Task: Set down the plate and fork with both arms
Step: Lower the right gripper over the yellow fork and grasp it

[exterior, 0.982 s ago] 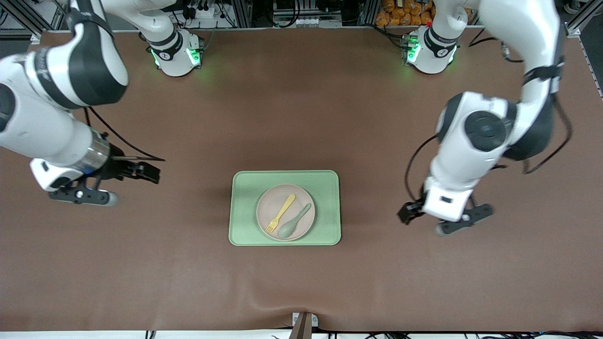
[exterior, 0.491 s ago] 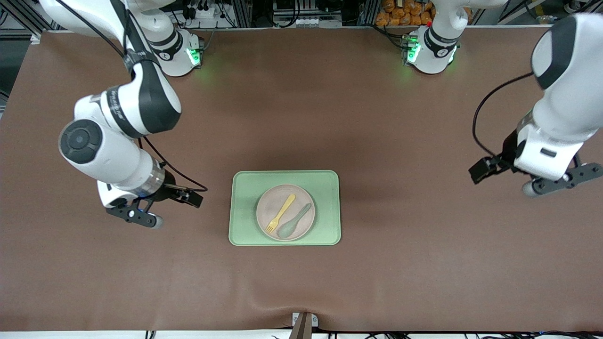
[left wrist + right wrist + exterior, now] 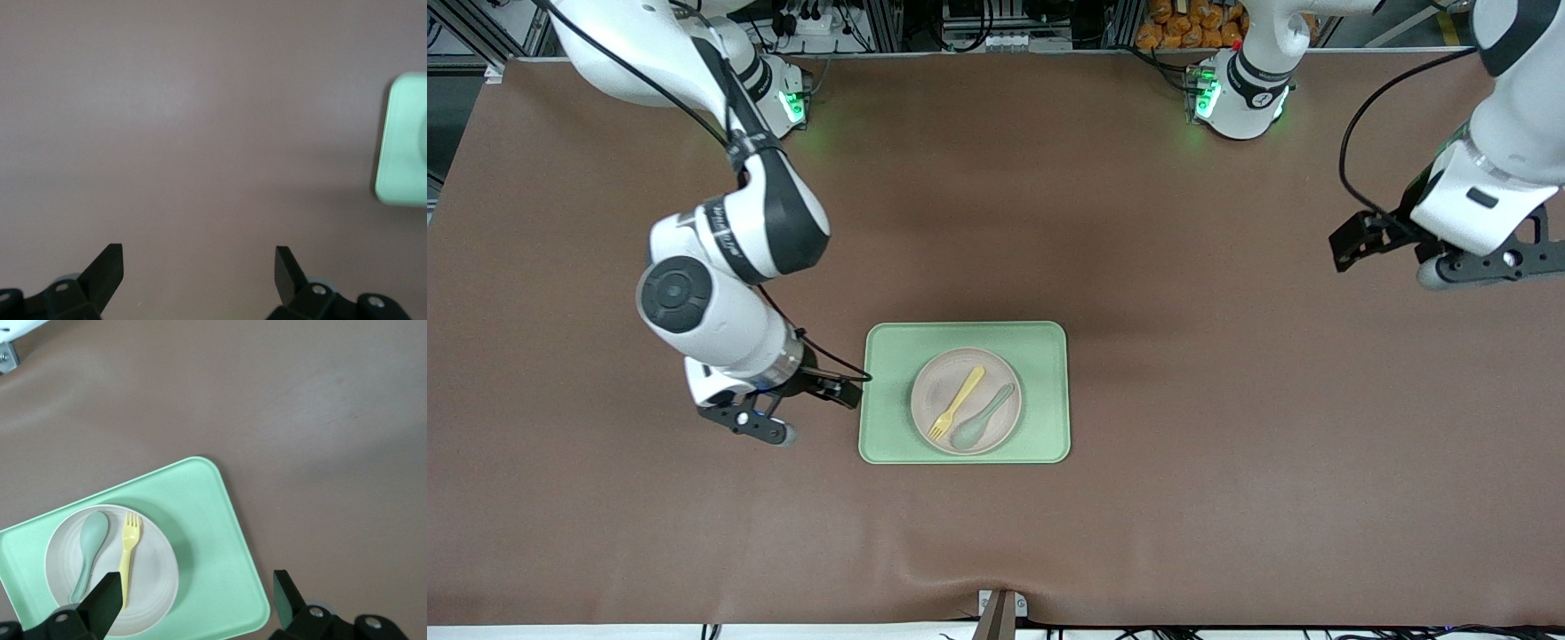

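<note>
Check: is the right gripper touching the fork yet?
Apart. The right wrist view shows the right gripper open above the tray, its fingertips clear of the fork on the plate.

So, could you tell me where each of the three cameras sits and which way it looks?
Front view: high across the table, facing both bases; shows both arms, the right gripper beside the tray, the left gripper over bare table.
Left wrist view: looks down past its open fingertips at brown table and the tray's edge.
Right wrist view: looks down past its open fingertips at the plate, fork and spoon.
All three views share the tray.
</note>
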Available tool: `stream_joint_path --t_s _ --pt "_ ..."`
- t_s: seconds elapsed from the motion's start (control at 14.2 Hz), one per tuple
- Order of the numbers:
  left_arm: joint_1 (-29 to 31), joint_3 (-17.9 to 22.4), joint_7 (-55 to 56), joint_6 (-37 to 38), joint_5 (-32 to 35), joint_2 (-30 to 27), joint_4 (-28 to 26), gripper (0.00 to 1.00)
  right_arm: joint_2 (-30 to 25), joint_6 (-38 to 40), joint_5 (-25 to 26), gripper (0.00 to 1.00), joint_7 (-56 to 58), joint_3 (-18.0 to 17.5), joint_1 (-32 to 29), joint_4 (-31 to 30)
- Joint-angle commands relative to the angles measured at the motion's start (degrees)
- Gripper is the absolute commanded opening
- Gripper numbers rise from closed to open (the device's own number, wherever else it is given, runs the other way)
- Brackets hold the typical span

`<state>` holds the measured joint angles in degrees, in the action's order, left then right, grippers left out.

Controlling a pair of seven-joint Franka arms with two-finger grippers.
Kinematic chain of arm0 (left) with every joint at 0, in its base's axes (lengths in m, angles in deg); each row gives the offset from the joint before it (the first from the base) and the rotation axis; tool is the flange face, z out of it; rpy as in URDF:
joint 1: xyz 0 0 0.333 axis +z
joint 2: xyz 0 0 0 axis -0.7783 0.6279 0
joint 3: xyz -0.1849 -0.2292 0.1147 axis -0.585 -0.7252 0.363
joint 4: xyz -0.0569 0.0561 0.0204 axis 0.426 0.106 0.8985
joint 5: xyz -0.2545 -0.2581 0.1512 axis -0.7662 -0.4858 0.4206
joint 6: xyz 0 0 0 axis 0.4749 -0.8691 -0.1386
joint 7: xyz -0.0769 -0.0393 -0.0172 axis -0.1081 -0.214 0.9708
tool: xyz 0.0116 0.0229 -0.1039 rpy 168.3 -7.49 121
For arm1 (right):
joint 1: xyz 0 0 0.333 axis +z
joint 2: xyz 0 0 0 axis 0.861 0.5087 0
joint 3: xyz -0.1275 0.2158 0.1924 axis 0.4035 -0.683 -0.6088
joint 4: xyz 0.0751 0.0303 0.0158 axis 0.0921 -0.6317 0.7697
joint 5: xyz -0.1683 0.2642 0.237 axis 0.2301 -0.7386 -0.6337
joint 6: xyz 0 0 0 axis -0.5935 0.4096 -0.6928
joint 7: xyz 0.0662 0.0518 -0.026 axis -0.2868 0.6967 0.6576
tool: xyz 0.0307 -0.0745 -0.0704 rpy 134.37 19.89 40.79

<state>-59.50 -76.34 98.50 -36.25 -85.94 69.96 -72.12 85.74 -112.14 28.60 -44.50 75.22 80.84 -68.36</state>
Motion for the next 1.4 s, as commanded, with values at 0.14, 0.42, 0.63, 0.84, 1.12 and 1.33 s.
stream_joint_path --t_s 0.14,0.42,0.63,0.84,1.12,1.33 --pt "0.48 1.18 -9.19 4.46 -1.57 -3.71 -1.44 1.00 5.51 -2.32 0.03 0.99 -1.75 0.42 2.48 3.23" --pt "1.36 0.92 -9.90 6.74 -1.83 -5.99 -1.35 1.00 10.51 -9.36 -0.06 0.98 -5.79 0.42 4.59 4.19" --pt "2.59 1.10 -9.12 6.93 -4.55 -7.31 -1.35 1.00 14.91 -9.45 -0.15 0.96 -9.73 0.42 6.61 8.40" --pt "3.56 0.66 -7.45 6.93 -4.64 -7.22 -0.73 1.00 18.17 -8.84 -0.23 0.94 -11.94 0.42 7.41 12.54" --pt "3.47 0.66 -8.06 6.93 -3.59 -6.96 -0.64 1.00 19.14 -6.21 -0.32 0.79 -18.00 0.42 8.38 13.78" --pt "3.82 0.66 -8.15 6.93 -3.68 -6.61 -0.38 1.00 20.19 -5.06 -0.41 0.76 -20.12 0.33 8.64 14.30"
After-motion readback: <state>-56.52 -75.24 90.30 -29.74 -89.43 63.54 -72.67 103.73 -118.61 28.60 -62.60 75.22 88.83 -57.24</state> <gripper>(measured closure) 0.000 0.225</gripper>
